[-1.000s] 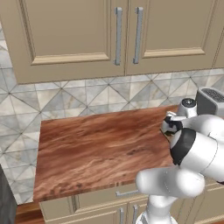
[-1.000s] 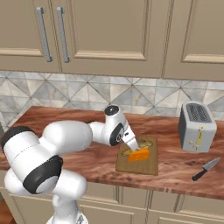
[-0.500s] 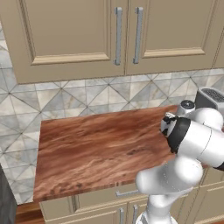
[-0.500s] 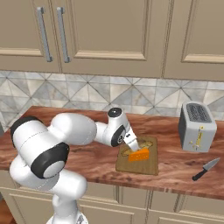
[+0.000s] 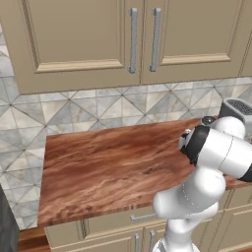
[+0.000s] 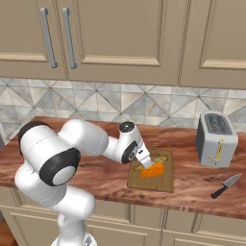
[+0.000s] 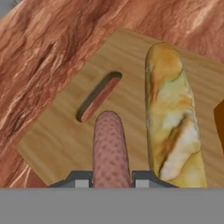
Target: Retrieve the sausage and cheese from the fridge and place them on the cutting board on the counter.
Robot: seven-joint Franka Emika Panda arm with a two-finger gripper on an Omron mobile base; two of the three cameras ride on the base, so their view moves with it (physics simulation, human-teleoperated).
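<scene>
The reddish-brown sausage (image 7: 109, 146) sticks out between my fingertips, with my gripper (image 7: 111, 180) shut on it, held low over the tan cutting board (image 7: 61, 140) beside its handle slot. In the right base view my gripper (image 6: 142, 157) hangs over the far-left part of the cutting board (image 6: 165, 183), right next to the orange cheese (image 6: 153, 170) wedge lying on it. An edge of the cheese (image 7: 220, 120) shows at the right of the hand view. The board rests on the reddish counter (image 6: 192, 192). My own arm hides the hand in the left base view. The fridge is out of view.
A long crusty bread loaf (image 7: 173, 118) lies on the board just right of the sausage. On the counter stand a silver toaster (image 6: 216, 139) at the right and a knife (image 6: 226, 186) near the front edge. Beige wall cabinets (image 5: 142, 39) hang above the tiled backsplash.
The arm's upper links have swung upward. The hand with the sausage has stayed low over the board, and the cheese has not moved.
</scene>
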